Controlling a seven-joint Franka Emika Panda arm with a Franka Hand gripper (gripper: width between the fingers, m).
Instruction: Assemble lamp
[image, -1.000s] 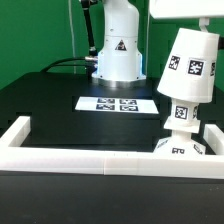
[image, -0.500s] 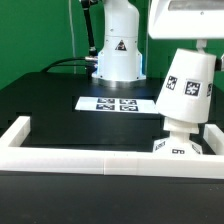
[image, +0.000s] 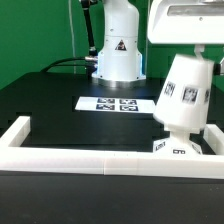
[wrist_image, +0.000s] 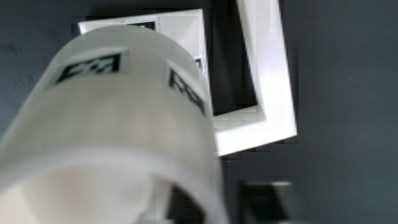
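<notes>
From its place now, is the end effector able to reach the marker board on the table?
Probably not as things stand: the end effector seems occupied with the lamp shade, which hangs below it. The marker board itself lies uncovered, with nothing on it.

The exterior view stands low, just outside one long edge of the black tabletop (image: 45, 100), and looks level across it toward the arm's white pedestal (image: 117, 52) at the far edge. A white rail (image: 90, 160) along the near edge crosses the foreground, very close to the lens. The marker board (image: 113, 103) lies mid-table.

The wrist view looks steeply down from just above the shade (wrist_image: 116, 130), so near that the shade fills most of the picture, blurred. Past it lie dark tabletop and a corner of the white rail.

Both views share the shade (image: 187, 92), the rail and that corner of the tabletop at the exterior view's right.
</notes>
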